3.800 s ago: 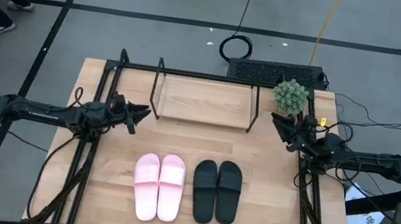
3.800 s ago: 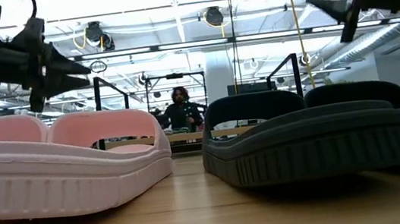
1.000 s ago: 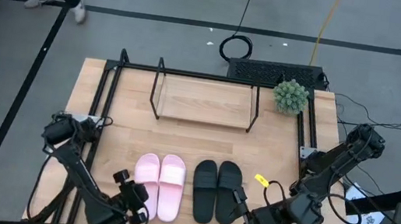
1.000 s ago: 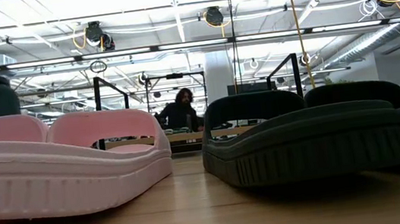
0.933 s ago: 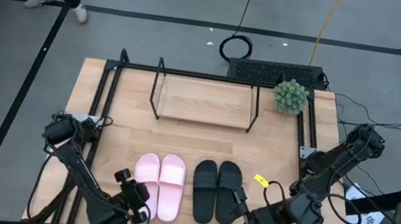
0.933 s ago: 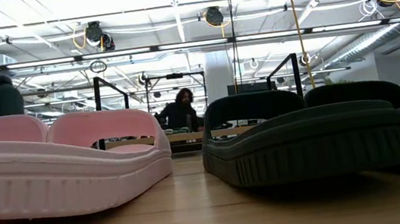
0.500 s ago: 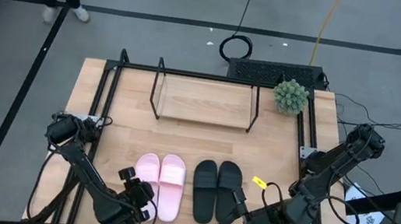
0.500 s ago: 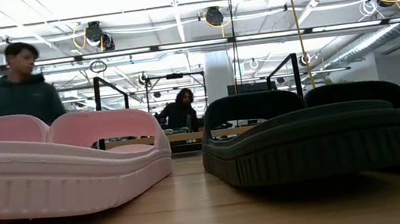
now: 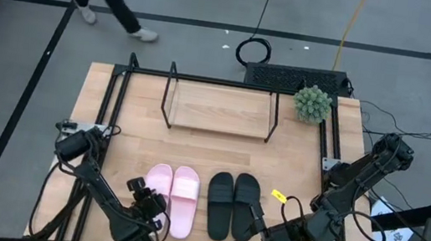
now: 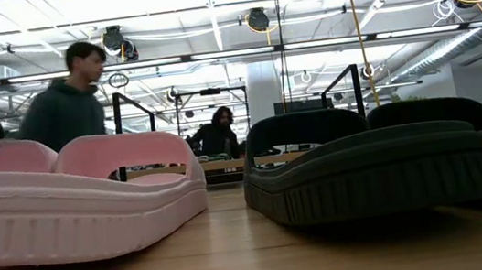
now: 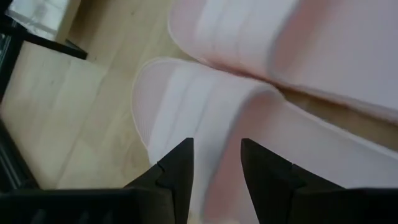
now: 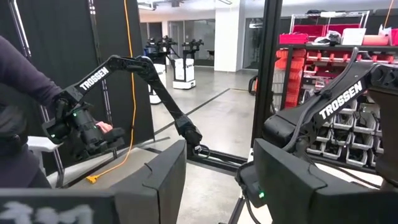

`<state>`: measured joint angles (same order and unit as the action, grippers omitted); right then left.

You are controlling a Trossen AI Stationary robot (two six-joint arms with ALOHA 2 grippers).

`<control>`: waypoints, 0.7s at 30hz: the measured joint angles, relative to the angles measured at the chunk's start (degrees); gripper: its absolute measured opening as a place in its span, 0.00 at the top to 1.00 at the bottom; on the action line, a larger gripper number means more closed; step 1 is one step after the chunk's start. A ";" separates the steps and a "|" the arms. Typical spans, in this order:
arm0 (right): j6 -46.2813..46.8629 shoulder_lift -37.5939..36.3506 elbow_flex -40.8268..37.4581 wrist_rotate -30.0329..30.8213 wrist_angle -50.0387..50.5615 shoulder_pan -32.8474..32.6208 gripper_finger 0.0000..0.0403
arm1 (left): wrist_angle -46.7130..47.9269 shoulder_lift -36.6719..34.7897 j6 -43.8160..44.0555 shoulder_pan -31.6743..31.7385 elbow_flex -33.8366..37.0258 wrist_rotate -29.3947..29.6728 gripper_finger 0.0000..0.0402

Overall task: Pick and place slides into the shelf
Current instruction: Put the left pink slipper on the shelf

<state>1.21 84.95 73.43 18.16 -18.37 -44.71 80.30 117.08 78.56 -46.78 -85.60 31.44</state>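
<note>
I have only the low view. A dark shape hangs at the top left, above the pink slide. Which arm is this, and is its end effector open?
Observer: It is the left arm. Its end effector is open, right over the pink slide farther from the black pair.
Operator: I do not see the right arm at all. Where is it?
Observer: Its end effector is also open. It is raised high above the table, pointing sideways.
Operator: Is any slide on the shelf already?
Observer: No. All four lie on the table in front of the shelf.
</note>
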 joint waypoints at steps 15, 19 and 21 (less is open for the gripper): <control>-0.37 0.00 -0.04 -0.01 0.70 0.01 0.56 | -4.15 -0.02 -3.15 0.47 3.44 1.01 0.66; -0.35 0.00 -0.04 -0.01 0.72 0.01 0.56 | -4.09 -0.02 -1.87 1.29 4.86 1.40 0.66; -0.26 0.00 -0.04 -0.01 0.72 0.00 0.56 | -4.22 -0.02 -1.44 1.86 5.70 1.44 0.66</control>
<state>0.95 84.95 73.38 18.15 -17.65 -44.72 76.09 117.05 77.12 -44.92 -79.91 32.89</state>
